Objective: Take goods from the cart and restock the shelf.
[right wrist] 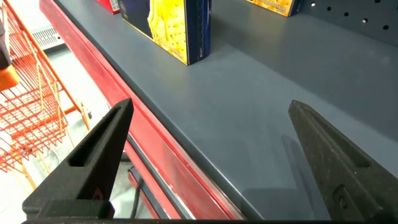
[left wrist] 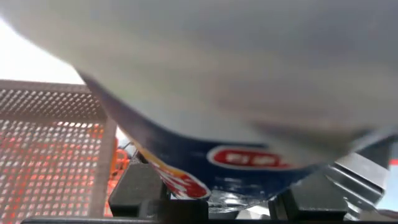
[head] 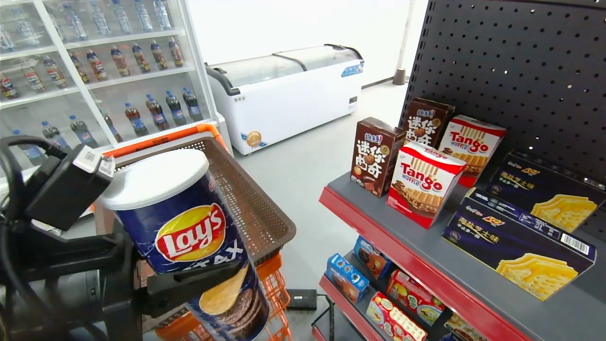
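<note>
A tall blue chips can (head: pixel 189 227) with a white lid hangs tilted above the brown cart basket (head: pixel 255 203); my left gripper (head: pixel 199 279) is shut on its lower half. In the left wrist view the can (left wrist: pixel 249 93) looms close above the black fingers (left wrist: pixel 137 190). My right gripper (right wrist: pixel 211 155) stands open with nothing between its fingers, just above a bare stretch of the grey shelf top (right wrist: pixel 261 106). The shelf (head: pixel 378 213) has a red front edge and stands to the right of the cart.
On the shelf stand brown chocolate boxes (head: pixel 376 154), red and white wafer boxes (head: pixel 423 182) and dark blue cracker boxes (head: pixel 516 241). Lower shelves hold several snack packs (head: pixel 407 296). A chest freezer (head: pixel 289 94) and drinks cooler (head: pixel 94 71) stand behind the cart.
</note>
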Robot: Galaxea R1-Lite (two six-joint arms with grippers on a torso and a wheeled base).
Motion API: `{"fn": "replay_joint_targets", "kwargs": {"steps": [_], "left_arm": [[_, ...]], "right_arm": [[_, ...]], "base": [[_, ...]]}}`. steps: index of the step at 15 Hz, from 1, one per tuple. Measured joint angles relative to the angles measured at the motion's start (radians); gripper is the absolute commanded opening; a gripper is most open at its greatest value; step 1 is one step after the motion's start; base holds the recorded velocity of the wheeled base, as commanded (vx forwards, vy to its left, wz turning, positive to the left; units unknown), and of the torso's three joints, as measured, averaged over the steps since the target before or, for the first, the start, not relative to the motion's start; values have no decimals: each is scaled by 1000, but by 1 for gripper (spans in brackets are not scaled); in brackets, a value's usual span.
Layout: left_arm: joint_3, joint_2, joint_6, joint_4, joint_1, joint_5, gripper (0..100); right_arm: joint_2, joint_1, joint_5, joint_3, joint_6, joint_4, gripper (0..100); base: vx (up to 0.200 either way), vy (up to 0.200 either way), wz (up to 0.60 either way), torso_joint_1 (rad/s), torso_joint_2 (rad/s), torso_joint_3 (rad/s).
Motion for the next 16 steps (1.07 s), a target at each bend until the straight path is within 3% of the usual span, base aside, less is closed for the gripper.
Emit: {"fn": "replay_joint_targets", "kwargs": {"steps": [2,10,16], "left_arm": [[7,-15,3,0,-2,-21,0],[18,-32,40,-2,-12,-43,0],[13,-63,39,44,-104,-42,0]], "right_arm": [[0,0,0,0,-1,0,100],[0,0,1,0,-2,-1,100],[0,0,2,0,-2,0,100]], "base": [[0,0,0,0,0,0],[0,0,-600,1,2,2],[0,0,-600,3,4,2]]}}
